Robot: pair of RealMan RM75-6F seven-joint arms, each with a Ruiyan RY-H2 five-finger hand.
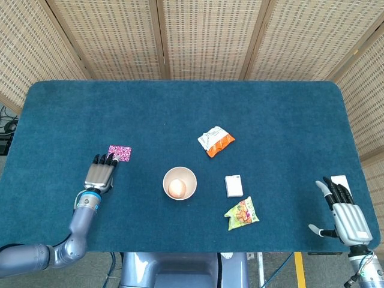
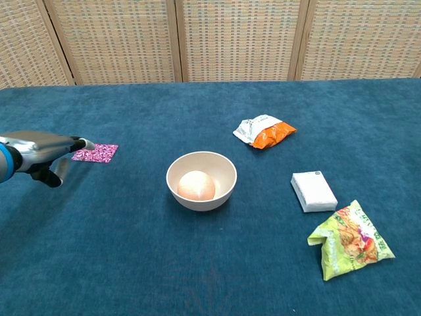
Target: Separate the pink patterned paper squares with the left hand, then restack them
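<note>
The left robot hand (image 1: 101, 174) reaches flat, fingers apart and holding nothing, right at the pink paper squares (image 1: 119, 153).

The squares lie on the blue counter (image 1: 180, 108), just past the fingertips, up and a bit to the right in the head view. They look like one pile; I cannot count the sheets. The right robot hand (image 1: 343, 216) is open, far away at the other side. There is one bowl (image 1: 180, 183) with one round thing inside, two snack bags and one white box.
</note>
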